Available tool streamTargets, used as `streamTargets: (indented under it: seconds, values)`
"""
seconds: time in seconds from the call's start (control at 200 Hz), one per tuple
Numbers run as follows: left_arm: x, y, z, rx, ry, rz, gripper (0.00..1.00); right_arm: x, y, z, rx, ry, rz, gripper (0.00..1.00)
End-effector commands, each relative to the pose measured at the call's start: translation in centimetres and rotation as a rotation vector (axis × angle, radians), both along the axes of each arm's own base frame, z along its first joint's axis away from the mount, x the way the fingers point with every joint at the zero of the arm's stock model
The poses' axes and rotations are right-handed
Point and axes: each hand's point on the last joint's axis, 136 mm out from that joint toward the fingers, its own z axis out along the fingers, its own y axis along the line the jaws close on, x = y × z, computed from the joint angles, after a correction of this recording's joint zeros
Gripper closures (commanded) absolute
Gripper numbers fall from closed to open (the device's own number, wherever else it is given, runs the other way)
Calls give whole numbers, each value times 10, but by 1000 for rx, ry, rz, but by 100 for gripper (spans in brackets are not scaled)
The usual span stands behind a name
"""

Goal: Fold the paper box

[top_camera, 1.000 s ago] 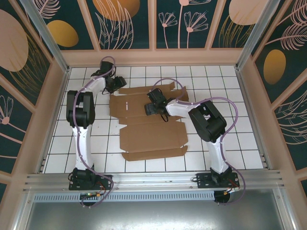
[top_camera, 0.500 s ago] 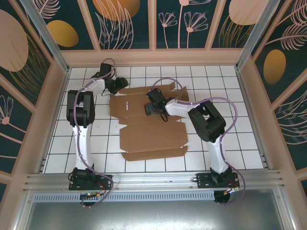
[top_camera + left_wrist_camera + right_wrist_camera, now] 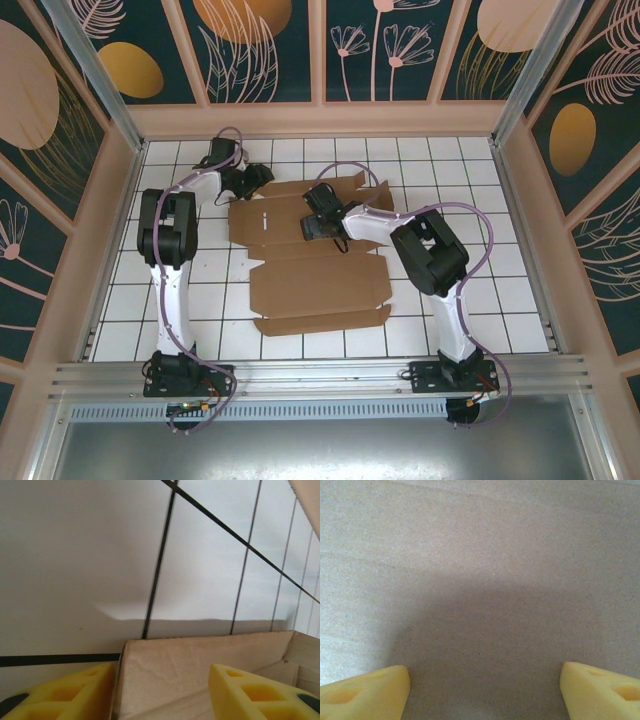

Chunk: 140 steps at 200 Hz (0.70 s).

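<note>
Now the left gripper (image 3: 255,178) has shifted right to the upper-left flap of the paper box (image 3: 315,285) — flat at frame centre — jaws half open and narrowing, while the right gripper (image 3: 316,224), jaws wide, still pins the sheet, so flap folding is likely starting.

The right gripper (image 3: 484,692) has its yellow jaws wide apart at the bottom corners, close over the plain brown paper box (image 3: 480,550), a soft shadow between them.

Bright even overhead light, soft shadows — wrist views close and slightly soft, no glare
</note>
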Motion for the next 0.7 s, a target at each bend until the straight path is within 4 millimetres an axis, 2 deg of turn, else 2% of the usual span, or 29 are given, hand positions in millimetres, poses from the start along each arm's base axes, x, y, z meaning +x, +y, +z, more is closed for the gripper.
streamTargets:
  seconds: [0.0,0.425,0.505,0.591,0.696]
  values:
    - [4,-14,33,-37,-67,-20,48,-70,-49,-93,-230,315,-7,20]
    - [0,-33,22,-28,-39,-53,49,-75,-51,-100,-239,331,-3,21]
    - [1,-23,33,25,-59,-40,50,-76,-53,-100,-244,332,-3,21]
    - [1,-7,55,71,-97,-17,48,-77,-54,-98,-243,332,0,21]
    - [-10,20,79,137,-143,29,46,-78,-55,-97,-231,336,5,22]
